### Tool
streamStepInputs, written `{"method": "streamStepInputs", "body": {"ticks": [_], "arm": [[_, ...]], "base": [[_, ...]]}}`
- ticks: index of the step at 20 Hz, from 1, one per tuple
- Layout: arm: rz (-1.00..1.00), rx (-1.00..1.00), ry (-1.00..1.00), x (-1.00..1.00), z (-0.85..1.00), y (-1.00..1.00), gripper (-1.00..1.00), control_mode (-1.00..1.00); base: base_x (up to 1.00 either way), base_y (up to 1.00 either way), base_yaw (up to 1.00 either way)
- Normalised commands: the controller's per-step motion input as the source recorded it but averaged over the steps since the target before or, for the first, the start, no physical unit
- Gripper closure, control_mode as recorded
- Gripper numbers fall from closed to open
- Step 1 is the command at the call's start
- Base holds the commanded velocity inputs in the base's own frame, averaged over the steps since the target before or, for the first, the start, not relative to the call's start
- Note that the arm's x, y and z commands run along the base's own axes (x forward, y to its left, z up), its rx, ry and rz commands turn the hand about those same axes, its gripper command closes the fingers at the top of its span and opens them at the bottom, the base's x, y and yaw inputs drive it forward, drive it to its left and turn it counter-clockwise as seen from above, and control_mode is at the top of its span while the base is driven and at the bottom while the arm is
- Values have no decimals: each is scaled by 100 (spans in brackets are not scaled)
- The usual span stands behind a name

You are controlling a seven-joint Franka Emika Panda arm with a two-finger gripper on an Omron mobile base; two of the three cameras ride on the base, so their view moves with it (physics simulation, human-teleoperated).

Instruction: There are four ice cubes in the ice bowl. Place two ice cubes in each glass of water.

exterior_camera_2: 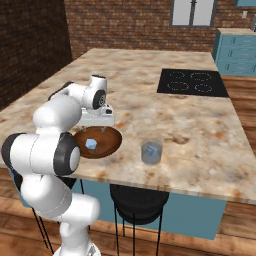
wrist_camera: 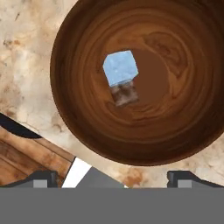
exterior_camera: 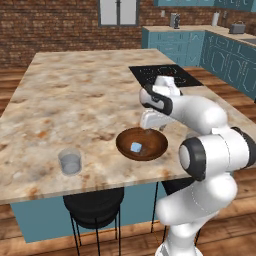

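Observation:
The dark-brown wooden ice bowl (exterior_camera: 156, 148) (exterior_camera_2: 113, 140) (wrist_camera: 83, 118) sits near the counter's front edge. One pale blue ice cube (exterior_camera: 136, 147) (exterior_camera_2: 91, 144) (wrist_camera: 120, 68) lies near its middle. My gripper (exterior_camera: 151, 130) (exterior_camera_2: 101, 128) (wrist_camera: 113, 177) hangs open just above the bowl, over its far side, with nothing between its fingers. A glass of water (exterior_camera: 70, 162) stands to the bowl's left in the left base view. In the right base view a glass of water (exterior_camera_2: 151, 152) stands to the bowl's right, with pale shapes inside that I cannot make out.
A black cooktop (exterior_camera: 165, 75) (exterior_camera_2: 193, 82) is set into the island's far right. Dark stools (exterior_camera: 95, 207) (exterior_camera_2: 135, 202) stand under the front edge. The marble counter (exterior_camera: 75, 100) stretches wide behind the bowl.

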Motion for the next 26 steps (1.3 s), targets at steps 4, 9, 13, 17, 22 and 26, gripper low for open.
{"method": "streamStepInputs", "body": {"ticks": [4,9,13,17,22,26], "arm": [[17,0,11,19,-15,60,-100,-100],[21,0,4,2,-44,18,-100,-100],[17,0,0,0,-25,-1,-100,-100],[7,0,-3,0,-6,-1,-100,-100],[0,0,0,9,-13,-1,-100,-100],[0,0,-4,14,-24,0,-100,-100]], "base": [[0,0,0],[0,0,0],[0,0,0],[0,0,0],[0,0,0],[0,0,0]]}}
